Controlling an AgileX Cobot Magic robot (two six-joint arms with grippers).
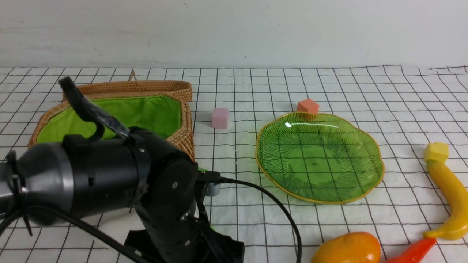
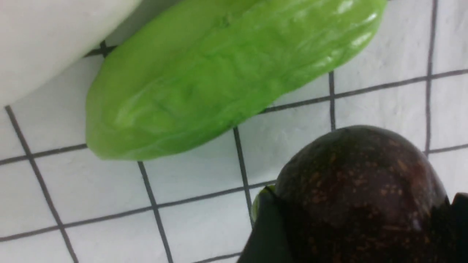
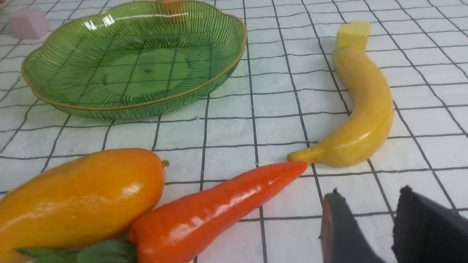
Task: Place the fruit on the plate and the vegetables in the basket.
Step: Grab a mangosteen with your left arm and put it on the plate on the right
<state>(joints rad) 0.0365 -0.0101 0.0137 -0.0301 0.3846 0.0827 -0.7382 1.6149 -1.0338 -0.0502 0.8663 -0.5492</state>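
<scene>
L gripper: your jaws were closed on the maroon fruit, one finger on each flank. It sat low over the desk, by the near edge, left side.
Maroon fruit: round, so no long axis to mind. I couldn't tell whether it was lifted off the cloth.
Neighbours: the cucumber lay just beside the fruit, apart from it. The radish lay against the cucumber's far side.
Key relation: the plate lay fwd and to the right of your L gripper, about mid-desk, with nothing in it.
Basket: by the left edge, lid up. Its right wall stood near your path.
R gripper: partly open, nothing in it, by the near-right corner.
R side items: banana ahead of it, long axis running away from the near edge. Chili and mango lay beside it.
Nearer arm: L for the maroon fruit, R for the banana and mango.
Next, as I judged it: lift, then swing right and fwd over the plate's rim.
Risk: a glossy round fruit could've slipped in the pinch.
</scene>
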